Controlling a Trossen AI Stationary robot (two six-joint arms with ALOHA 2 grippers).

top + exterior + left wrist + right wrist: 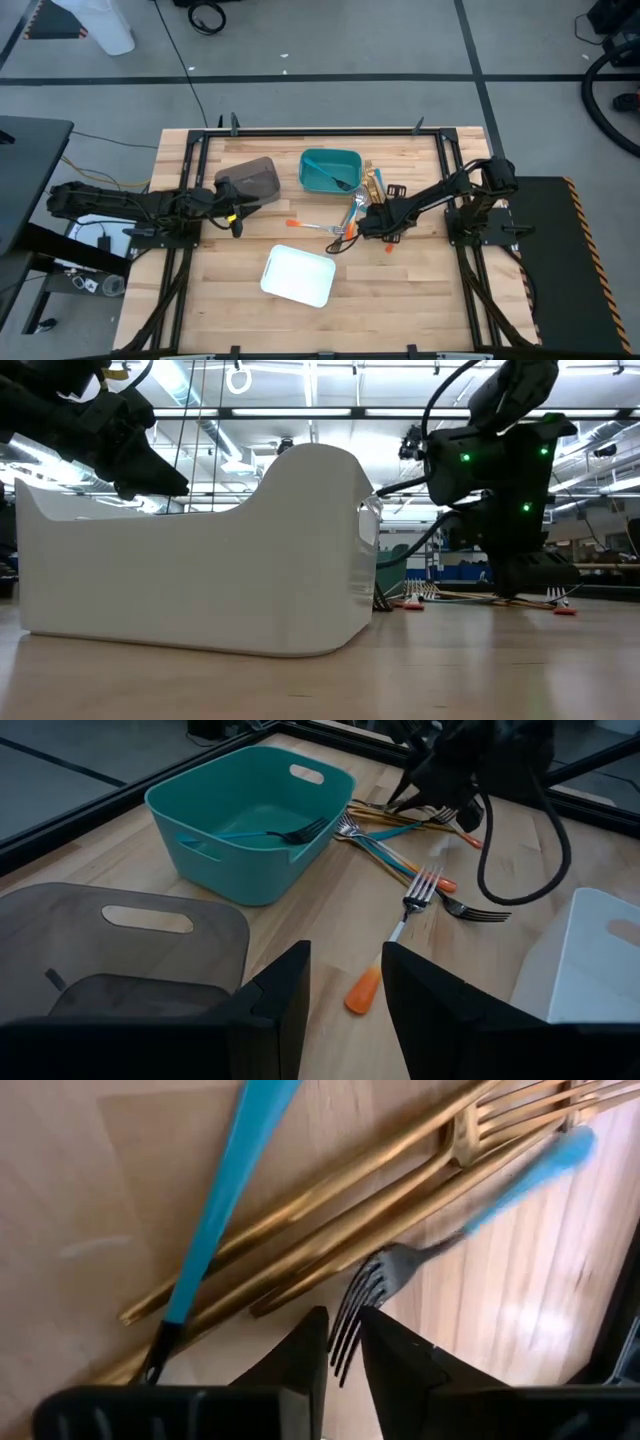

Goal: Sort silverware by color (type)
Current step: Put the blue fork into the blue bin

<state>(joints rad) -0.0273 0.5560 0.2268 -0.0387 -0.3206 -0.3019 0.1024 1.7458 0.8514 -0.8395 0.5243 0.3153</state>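
Your silverware (pixel 420 870): slim gold, teal, orange-handled pieces, heaped beside teal bin (pixel 250 820). Right gripper (pixel 343 1345) jaws nearly together over fork tines, nothing clamped; left gripper (pixel 345 985) jaws apart, empty.

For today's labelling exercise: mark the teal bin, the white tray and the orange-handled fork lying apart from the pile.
teal bin (pixel 205 825), left wrist view, rim
white tray (pixel 297 276), high view, bare floor
orange-handled fork (pixel 365 990), left wrist view, orange handle

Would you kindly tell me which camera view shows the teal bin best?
The left wrist view: the teal bin shows whole, a teal-handled fork inside. The high view shows it small from above; the low and right wrist views miss it.
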